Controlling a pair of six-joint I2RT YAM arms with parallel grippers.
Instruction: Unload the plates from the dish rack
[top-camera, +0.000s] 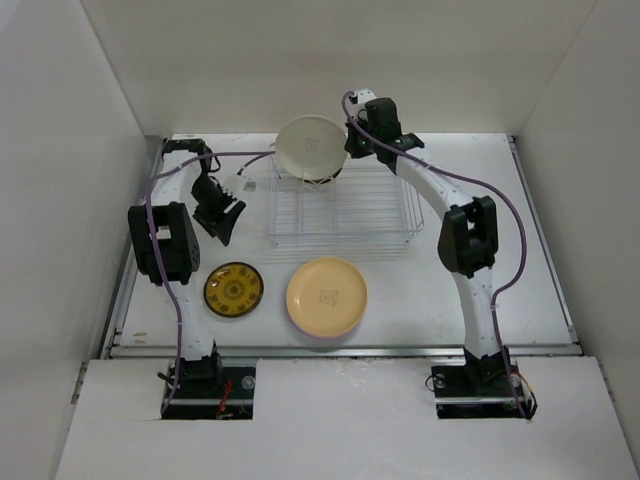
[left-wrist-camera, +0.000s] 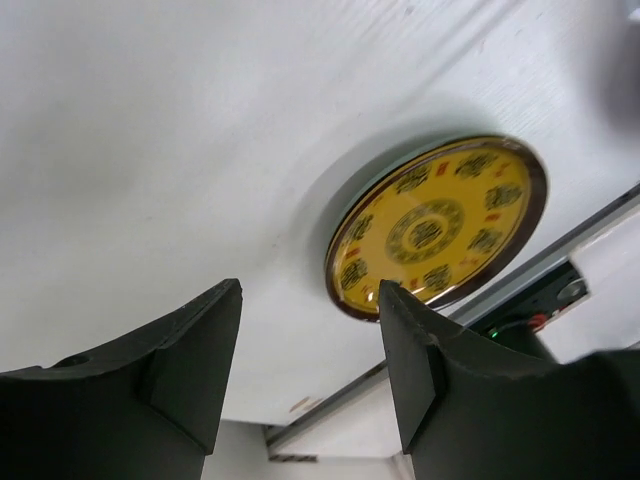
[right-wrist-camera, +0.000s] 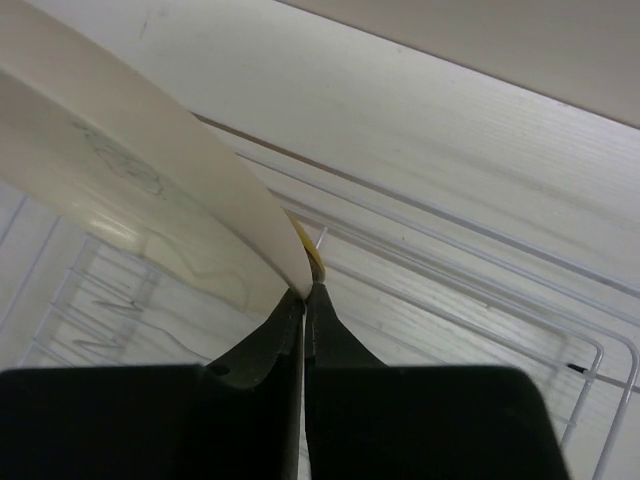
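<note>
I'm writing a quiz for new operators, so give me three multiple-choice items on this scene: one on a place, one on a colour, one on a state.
1. Where is the yellow patterned plate? A against the back wall; B on the table, left of the orange-yellow plate; C on the floor.
2. What colour is the plate in the right hand? A cream; B teal; C black.
3. How is the left hand? A open, empty; B shut on a plate; C shut on a wire.
Key: 1 B, it lies flat on the table. 2 A, the cream plate is pinched by its rim. 3 A, nothing sits between its spread fingers.
</note>
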